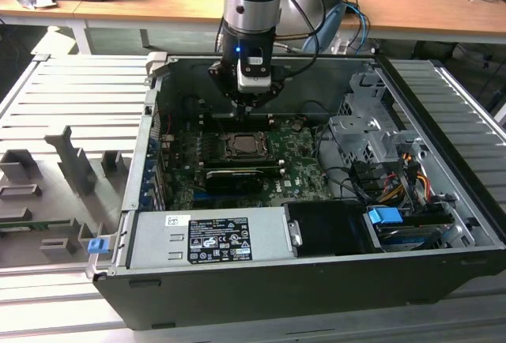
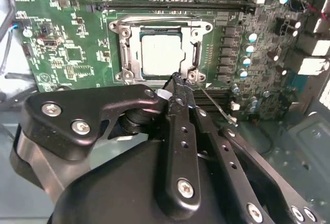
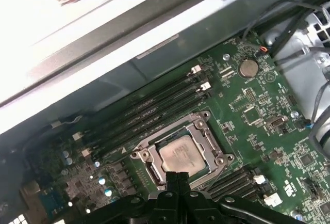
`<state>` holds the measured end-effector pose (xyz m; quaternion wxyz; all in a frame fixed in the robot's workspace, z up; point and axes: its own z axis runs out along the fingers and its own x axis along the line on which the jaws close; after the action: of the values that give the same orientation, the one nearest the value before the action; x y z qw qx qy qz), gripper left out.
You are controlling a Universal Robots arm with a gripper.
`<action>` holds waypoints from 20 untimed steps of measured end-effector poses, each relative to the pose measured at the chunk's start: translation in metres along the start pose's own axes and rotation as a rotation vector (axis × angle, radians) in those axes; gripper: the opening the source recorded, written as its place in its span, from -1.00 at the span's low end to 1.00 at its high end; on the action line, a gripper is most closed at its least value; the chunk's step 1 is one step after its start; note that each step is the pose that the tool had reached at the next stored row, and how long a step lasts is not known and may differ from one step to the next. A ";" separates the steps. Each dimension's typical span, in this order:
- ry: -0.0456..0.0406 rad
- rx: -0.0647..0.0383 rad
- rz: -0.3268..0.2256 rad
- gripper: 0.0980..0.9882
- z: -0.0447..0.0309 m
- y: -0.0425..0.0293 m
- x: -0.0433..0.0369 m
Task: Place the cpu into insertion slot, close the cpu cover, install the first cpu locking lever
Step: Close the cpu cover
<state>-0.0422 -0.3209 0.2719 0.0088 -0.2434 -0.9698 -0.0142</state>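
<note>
hiding part of cpu cover (image 3: 206, 137) — gripper (image 3: 178, 175); tips together

Carrier: slatted metal bench (image 1: 451, 98) | centre: open black computer case (image 1: 277, 292) lying on it | exterior view's left: grey fixture tray (image 1: 47, 220)

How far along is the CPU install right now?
Done: the cpu sits in its socket and the cpu cover lies closed around it. In hand: the gripper, fingers together, is at the socket's corner beside a thin locking lever. Left: that lever seems to stick out sideways, not latched.
</note>
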 end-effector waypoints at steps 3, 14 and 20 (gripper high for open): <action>0.0011 0.002 -0.051 -0.98 -0.0001 -0.0004 0.0007; 0.0050 0.010 -0.286 -0.98 0.0006 -0.0004 0.0007; 0.0074 0.012 -0.396 -0.98 0.0009 -0.0004 0.0007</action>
<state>-0.0430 -0.3209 0.2710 0.0109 -0.0476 -0.9988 -0.0106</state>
